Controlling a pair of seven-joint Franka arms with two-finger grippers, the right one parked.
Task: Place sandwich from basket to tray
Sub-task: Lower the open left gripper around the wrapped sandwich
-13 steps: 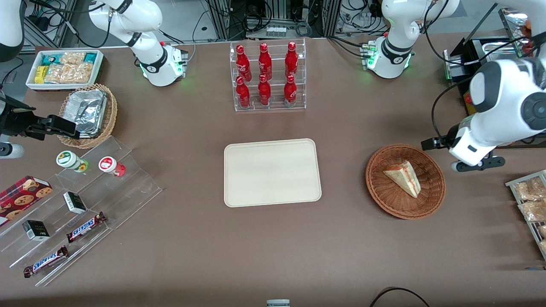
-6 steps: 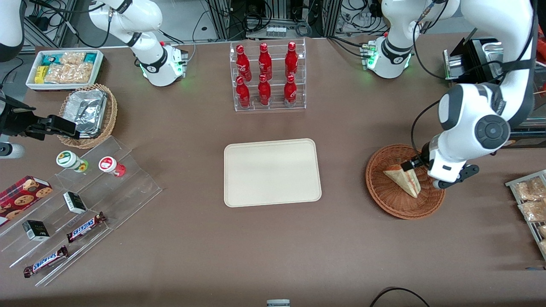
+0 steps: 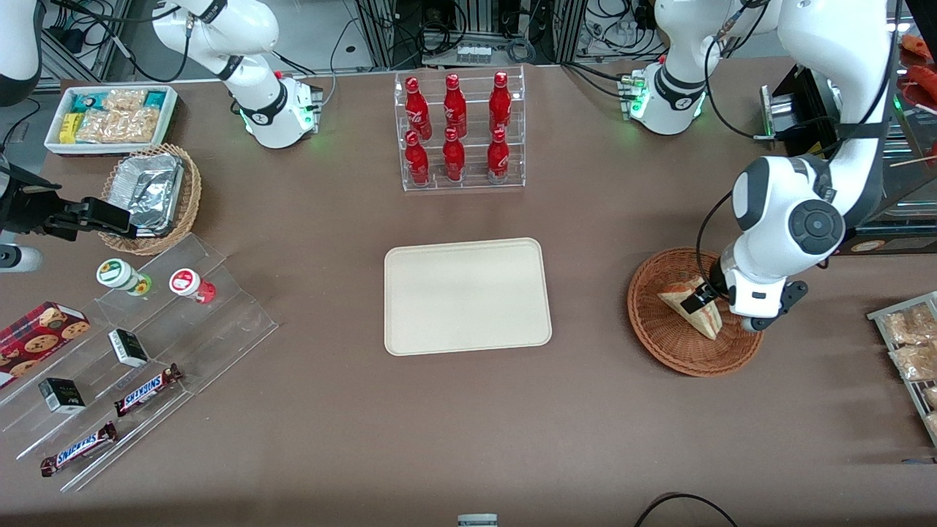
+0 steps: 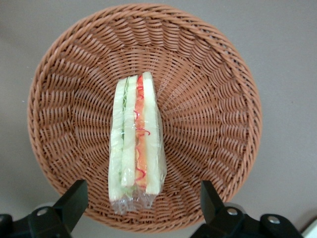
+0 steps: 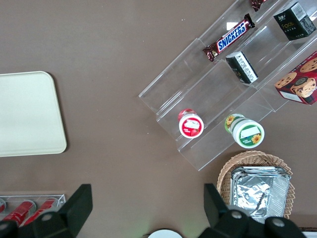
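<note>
The sandwich (image 3: 701, 319) is a wrapped wedge of pale bread lying in the reddish-brown wicker basket (image 3: 659, 344). In the left wrist view the sandwich (image 4: 134, 144) shows its red, orange and green layers, lying in the middle of the basket (image 4: 213, 99). The left arm's gripper (image 3: 714, 307) hangs above the sandwich's wide end. It is open (image 4: 143, 201), with both fingers still well above the sandwich and not touching it. The cream-beige tray (image 3: 468, 296) lies flat mid-table, toward the parked arm from the basket, with nothing on it. It also shows in the right wrist view (image 5: 25, 114).
A clear rack of red bottles (image 3: 457, 132) stands farther from the front camera than the tray. A wire rack of snack bags (image 3: 908, 351) sits beside the basket at the working arm's end. A tan basket with a foil container (image 3: 150, 194) and clear snack steps (image 3: 132, 359) lie toward the parked arm's end.
The left arm has swung in from the working arm's end of the table and come down over the basket. Its open gripper is still above the sandwich's wide end. The sandwich has not moved.
</note>
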